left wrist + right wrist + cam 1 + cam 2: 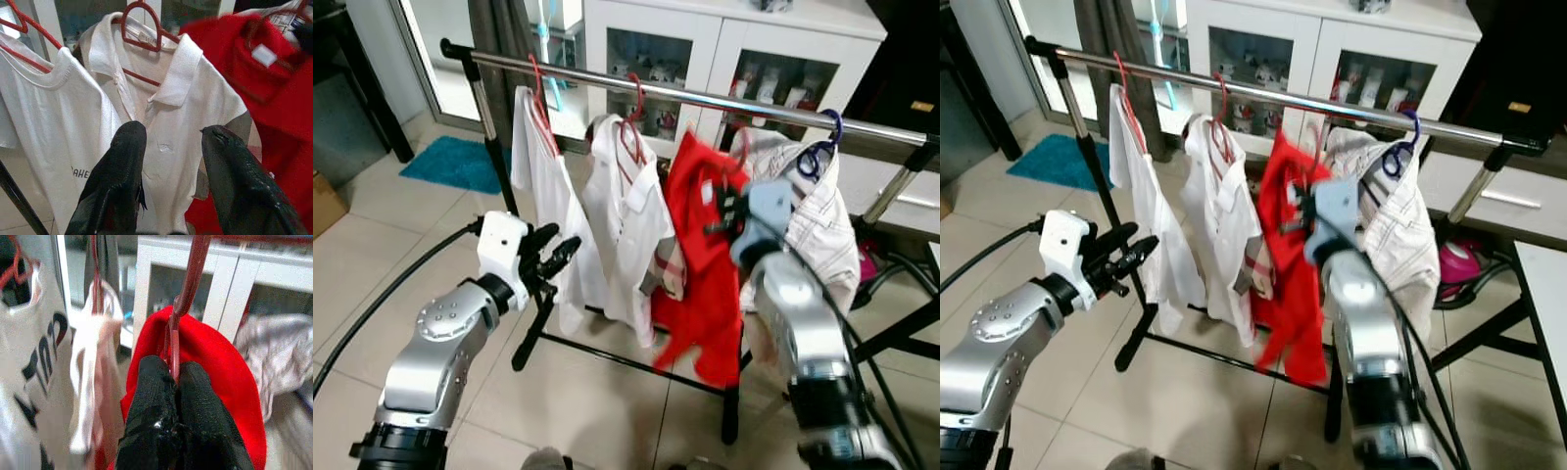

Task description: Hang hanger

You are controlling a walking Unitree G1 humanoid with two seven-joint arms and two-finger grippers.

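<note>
The right gripper (174,377) had its fingers closed on the red hanger (188,281) carrying the red shirt (700,245), just under the rail (705,100). The left gripper (553,257) hovered open nearby. A tilted hook might miss the rail, and the shirt could slide off.

I count three garments on one steel clothes rail (705,98): two white shirts (631,215), one striped shirt (822,220).
</note>
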